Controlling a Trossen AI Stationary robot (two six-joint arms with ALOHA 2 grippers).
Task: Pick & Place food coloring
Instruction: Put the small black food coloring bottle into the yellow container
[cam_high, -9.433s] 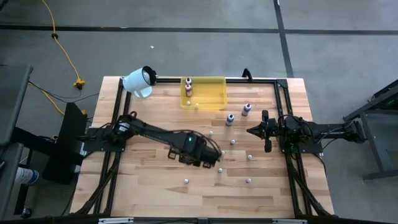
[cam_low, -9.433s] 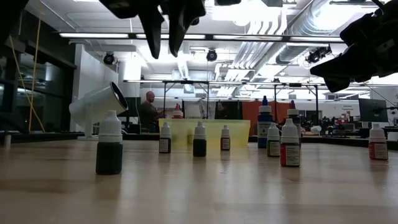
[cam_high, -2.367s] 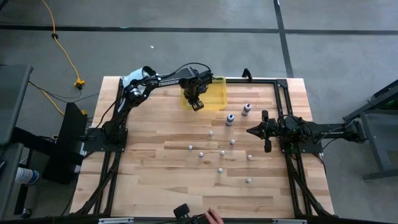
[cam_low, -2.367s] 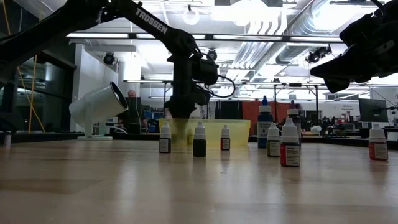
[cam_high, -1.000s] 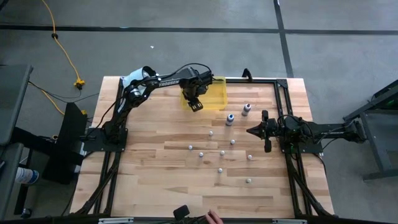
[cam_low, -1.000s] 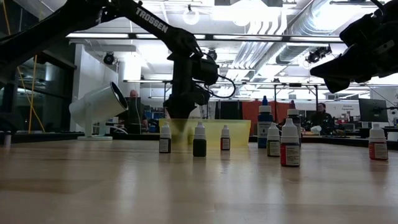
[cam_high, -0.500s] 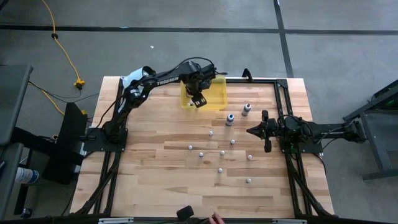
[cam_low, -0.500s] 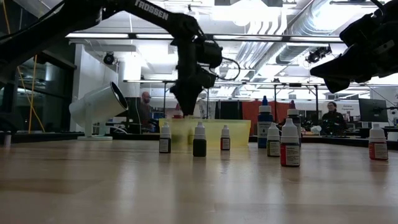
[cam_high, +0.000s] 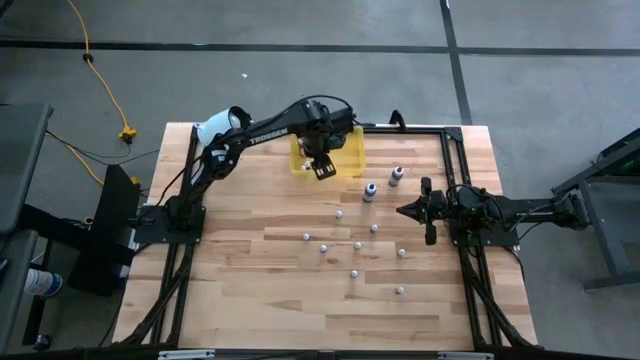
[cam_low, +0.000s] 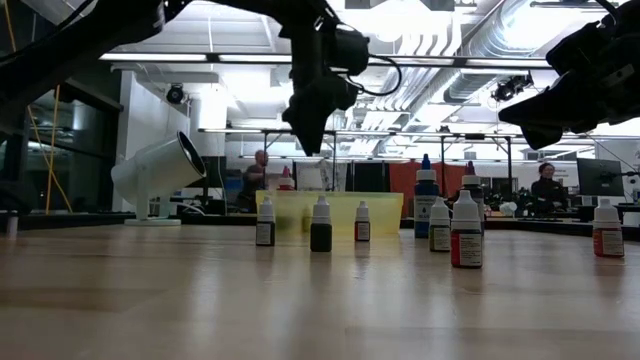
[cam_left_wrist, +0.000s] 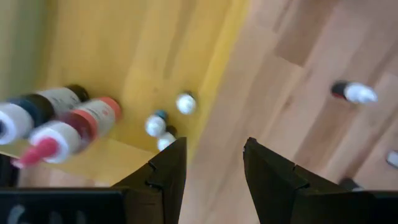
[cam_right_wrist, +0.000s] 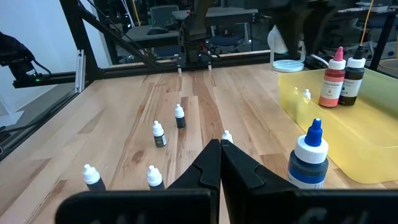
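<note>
Your left arm reaches toward the upper middle of the high view, its left gripper (cam_high: 322, 172) raised, pointing down, fingers apart with nothing between them. Your right arm waits at right centre, its right gripper (cam_high: 403, 210) closed, fingertips pointing left.

Bright overhead ceiling lights, even tabletop light, backlit low view, motion-blurred left wrist view.
</note>
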